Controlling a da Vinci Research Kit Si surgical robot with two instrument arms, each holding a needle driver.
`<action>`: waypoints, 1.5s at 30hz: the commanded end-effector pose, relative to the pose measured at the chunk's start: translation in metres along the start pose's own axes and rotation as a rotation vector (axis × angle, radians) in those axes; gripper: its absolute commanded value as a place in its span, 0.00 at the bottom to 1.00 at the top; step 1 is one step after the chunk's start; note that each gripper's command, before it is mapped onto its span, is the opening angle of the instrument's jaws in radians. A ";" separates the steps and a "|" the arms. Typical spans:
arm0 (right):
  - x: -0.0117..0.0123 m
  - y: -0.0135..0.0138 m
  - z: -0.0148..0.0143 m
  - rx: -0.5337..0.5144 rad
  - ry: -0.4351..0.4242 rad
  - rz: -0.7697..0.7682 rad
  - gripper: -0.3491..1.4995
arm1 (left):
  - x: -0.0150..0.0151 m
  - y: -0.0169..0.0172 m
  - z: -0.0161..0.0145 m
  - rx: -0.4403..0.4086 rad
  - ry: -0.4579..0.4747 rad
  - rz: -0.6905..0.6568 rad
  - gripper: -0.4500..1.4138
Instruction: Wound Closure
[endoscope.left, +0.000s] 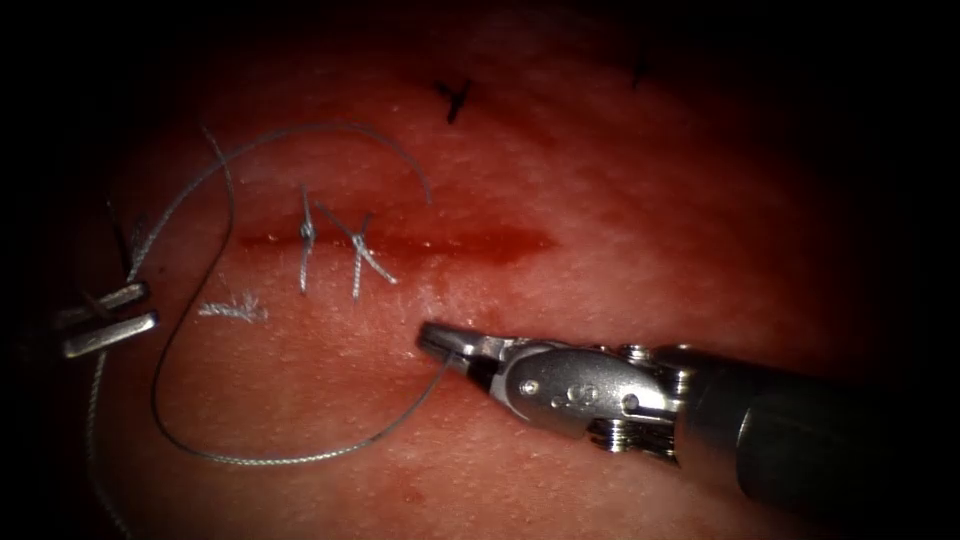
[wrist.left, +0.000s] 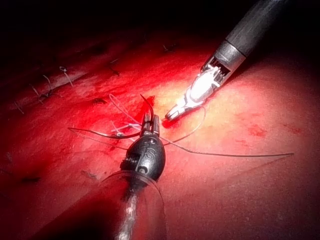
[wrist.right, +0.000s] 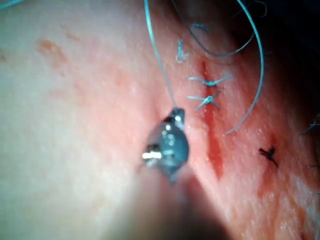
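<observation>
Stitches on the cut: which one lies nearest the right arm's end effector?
The X-shaped stitch, right of the straight stitch, closest to the right end effector, which holds thread.

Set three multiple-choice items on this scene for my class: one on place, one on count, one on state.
1. In the endoscope view, the stitches cross the cut near which end? A left B right C middle
2. How many stitches cross it? A one B two C four
3. The jaws of the right tool are: A open B shut on a needle C shut on the thread
1A: both sit left along the cut. 2B: two knotted stitches show. 3C: thread leaves its closed tip.
</observation>
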 end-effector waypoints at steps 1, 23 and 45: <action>0.0012 -0.0011 0.0001 0.004 0.015 -0.002 0.00 | -0.0002 0.0001 0.0009 0.000 0.003 0.000 0.00; 0.0169 -0.0073 -0.0072 0.124 0.056 0.003 0.74 | -0.0002 0.0001 0.0008 -0.002 0.004 0.001 0.00; -0.0006 0.0033 0.0039 0.002 -0.072 -0.027 0.86 | -0.0004 0.0000 0.0008 0.000 0.003 0.002 0.00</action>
